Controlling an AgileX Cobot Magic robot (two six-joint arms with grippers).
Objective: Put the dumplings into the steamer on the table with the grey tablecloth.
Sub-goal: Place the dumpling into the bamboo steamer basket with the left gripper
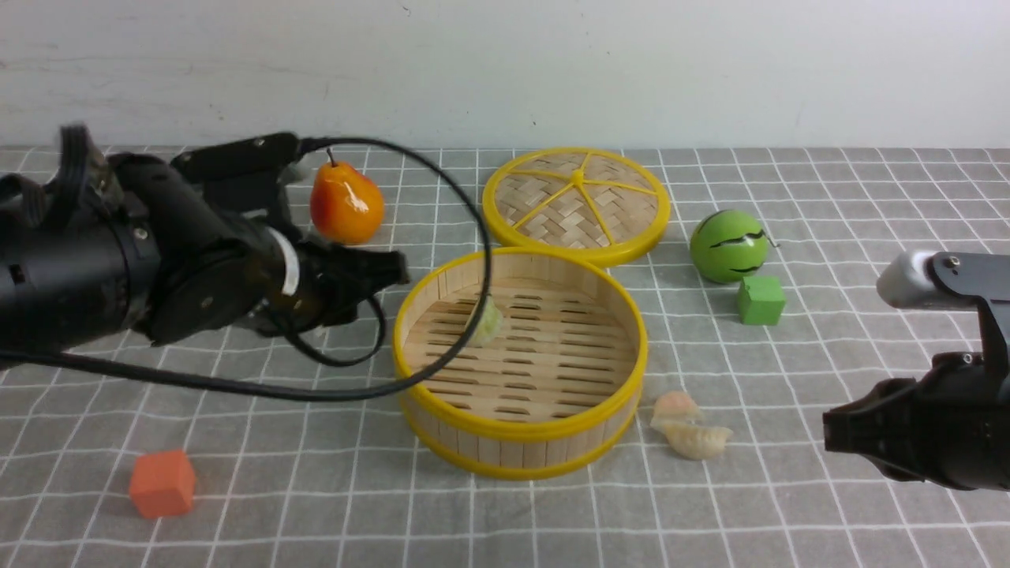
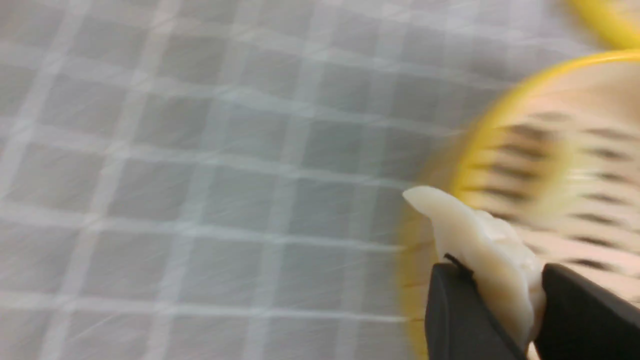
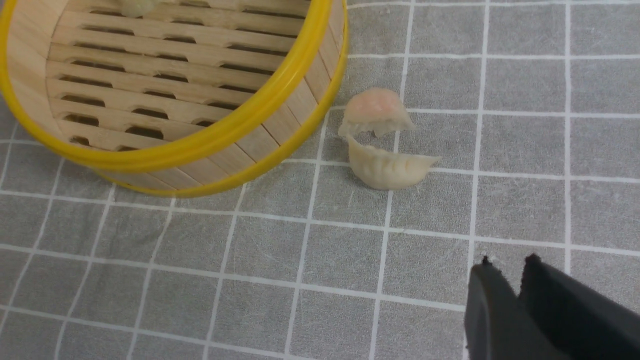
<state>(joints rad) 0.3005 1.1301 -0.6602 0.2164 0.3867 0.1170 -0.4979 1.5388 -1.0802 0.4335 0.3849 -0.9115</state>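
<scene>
**Ana:** Four dumplings in all, then?

**Ben:** Yes, counting every view. A pale green dumpling (image 1: 487, 322) lies inside the steamer (image 1: 521, 430), on the slat floor toward the far left wall. Two more lie on the grey tablecloth (image 1: 828, 197), just right of the steamer's near side. One is a pinkish dumpling (image 1: 675, 405). A cream dumpling (image 1: 701, 442) lies on its near side, touching it or almost touching it.

**Ana:** And the fourth?

**Ben:** The left gripper (image 2: 500, 272) has it. The dark fingers (image 2: 450, 310) are clamped on a white dumpling (image 2: 480, 240), which sticks out past the tips. That wrist view is blurred, but the steamer's yellow rim lies right beside the dumpling. From the front, the gripper sits above the cloth, just left of the steamer.

**Ana:** What about the right gripper (image 3: 507, 262)?

**Ben:** It is at the near right, well apart from the steamer. Its jaws are almost together, with only a notch at the tips and nothing between them.

**Ana:** What else is on the cloth?

**Ben:** A woven lid (image 1: 576, 205) lies just beyond the steamer's far rim, and a pear (image 1: 346, 205) sits far left. A striped green ball (image 1: 728, 245) sits to the right with a green cube (image 1: 761, 300) just near of it. An orange cube (image 1: 162, 483) is at the near left.
</scene>
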